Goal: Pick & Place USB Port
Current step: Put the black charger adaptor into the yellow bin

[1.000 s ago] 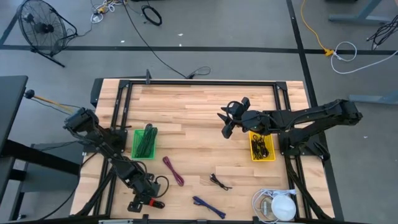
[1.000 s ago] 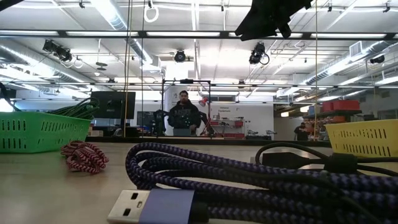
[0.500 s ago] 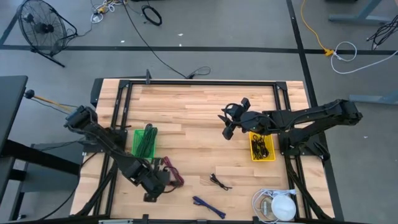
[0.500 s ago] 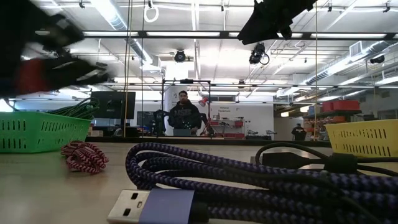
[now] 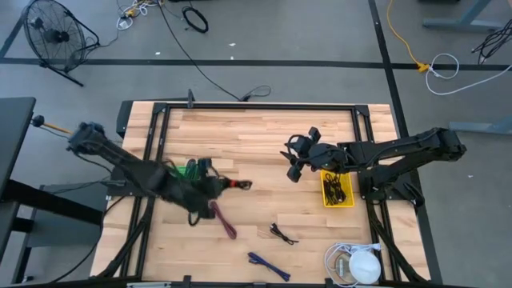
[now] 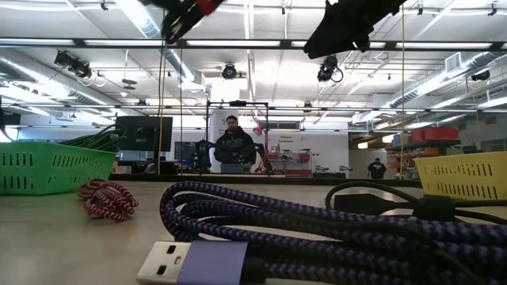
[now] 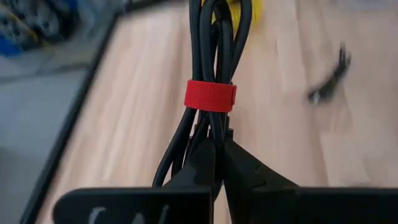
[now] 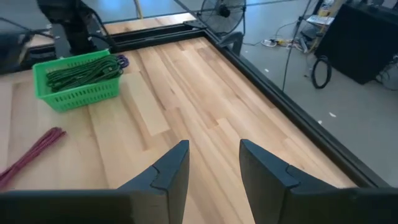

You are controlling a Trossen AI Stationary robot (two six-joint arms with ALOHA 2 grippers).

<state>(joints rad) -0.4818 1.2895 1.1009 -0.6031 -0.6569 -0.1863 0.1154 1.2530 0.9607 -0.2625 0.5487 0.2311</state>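
Observation:
My left gripper point(image 5: 218, 186) hangs over the table's left-middle, beside the green basket point(image 5: 189, 172). It is shut on a black cable bundle point(image 7: 210, 56) bound with a red strap point(image 7: 210, 96). The same gripper shows at the top of the low view point(image 6: 186, 11). My right gripper point(image 5: 294, 165) waits open above the table's middle right, its fingers point(image 8: 171, 168) apart with nothing between them. A maroon cable point(image 5: 224, 220), a small black cable point(image 5: 282, 234) and a blue braided cable point(image 5: 268, 266) lie flat on the wood. My left gripper pinches the black bundle between its two fingers point(image 7: 239, 165), at the bundle's end just behind the red strap point(image 7: 200, 134). The strands run on along the fingers' line, past the tips. The bundle sticks out toward the table's right point(image 5: 240, 185), lifted clear of the wood.
A yellow basket point(image 5: 336, 188) with dark cables stands under the right arm. A white coiled cable point(image 5: 356, 264) lies at the near right corner. Close before the low camera lies the blue braided cable point(image 6: 317, 229) with its USB plug point(image 6: 170, 261). A black frame point(image 5: 256, 106) rims the table.
My left gripper has risen from the table's near left corner with the black bundle. It has swung toward the far edge and the table's middle, tipping from pointing down to pointing about halfway between down and level, toward the right. The bundle has come clear of the wood.

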